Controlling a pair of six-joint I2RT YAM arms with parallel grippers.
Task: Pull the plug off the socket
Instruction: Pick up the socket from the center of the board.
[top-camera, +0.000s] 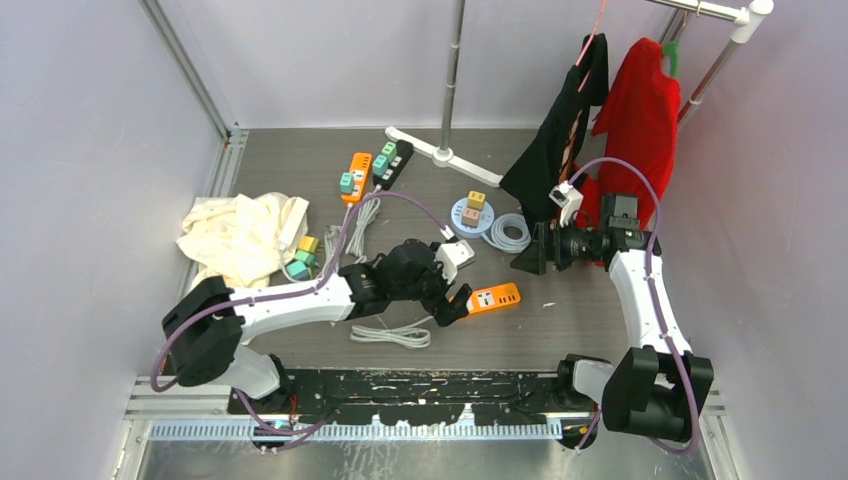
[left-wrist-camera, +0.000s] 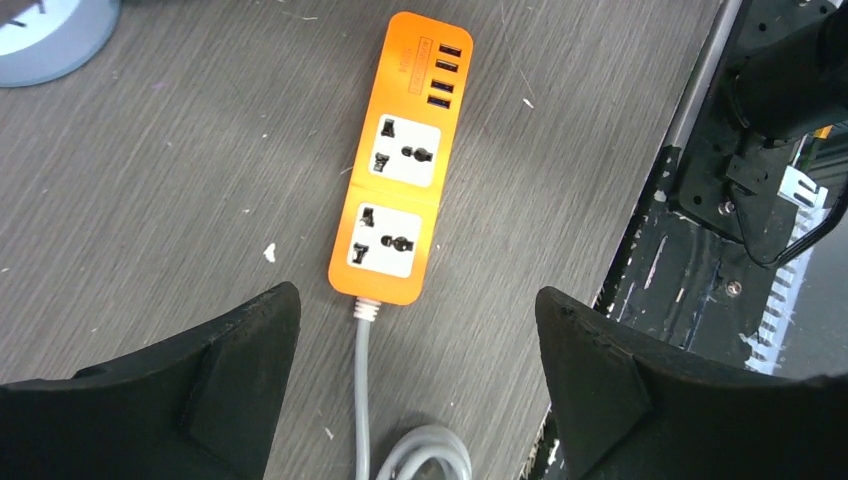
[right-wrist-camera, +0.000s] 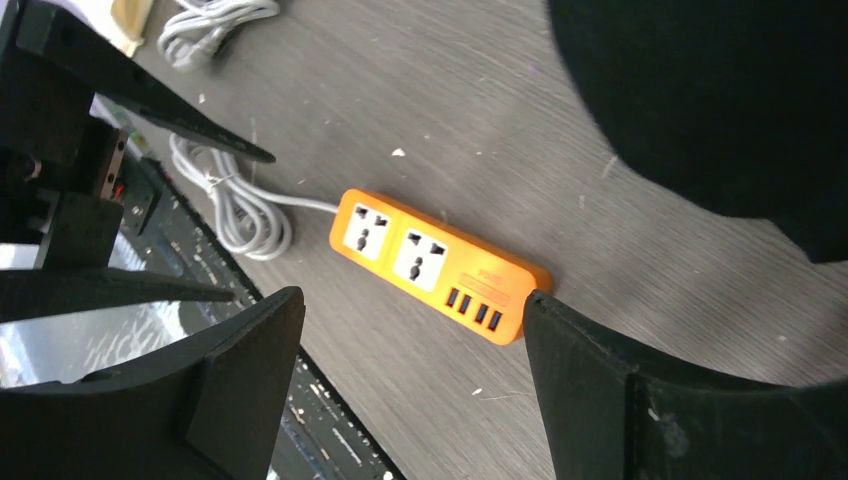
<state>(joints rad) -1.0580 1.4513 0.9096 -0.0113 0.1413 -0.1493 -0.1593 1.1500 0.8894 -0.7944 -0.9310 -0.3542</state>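
Note:
An orange socket strip (top-camera: 493, 298) lies flat near the table's middle. Both of its white sockets are empty in the left wrist view (left-wrist-camera: 400, 170) and the right wrist view (right-wrist-camera: 440, 265). Its grey cable (left-wrist-camera: 362, 380) runs back to a coil (top-camera: 390, 333). My left gripper (top-camera: 447, 290) hovers open over the strip's cable end (left-wrist-camera: 418, 310), holding nothing. My right gripper (top-camera: 530, 255) hangs open to the right of the strip, nothing between its fingers (right-wrist-camera: 413, 305). At the back, coloured plugs sit in a second orange strip (top-camera: 355, 177) and a black strip (top-camera: 393, 163).
A cream cloth (top-camera: 240, 235) with yellow and teal plugs (top-camera: 305, 255) lies at left. A blue disc (top-camera: 470, 212) carries two plugs beside a white cable coil (top-camera: 507, 232). Black (top-camera: 570, 130) and red (top-camera: 640, 110) garments hang at right; the black one fills the right wrist view's corner (right-wrist-camera: 720, 100).

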